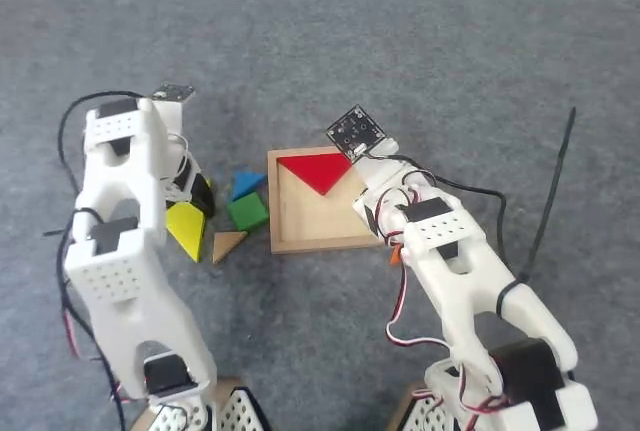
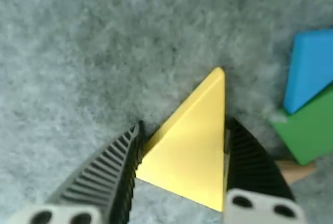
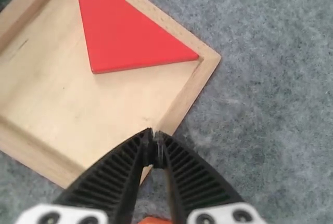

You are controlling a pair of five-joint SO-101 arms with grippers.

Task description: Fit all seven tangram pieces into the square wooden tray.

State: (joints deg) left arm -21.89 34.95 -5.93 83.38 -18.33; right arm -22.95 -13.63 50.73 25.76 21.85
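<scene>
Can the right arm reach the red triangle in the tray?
Probably yes. The right gripper hangs shut over the rim of the tray, and the red triangle lies flat close by with nothing on top of it. The gripper would have to open first.

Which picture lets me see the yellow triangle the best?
The left wrist view. There the yellow triangle is big and close, lying between the left gripper's two fingers, with most of its top face showing. In the high view the yellow triangle looks small, tucked partly behind the left arm.
</scene>
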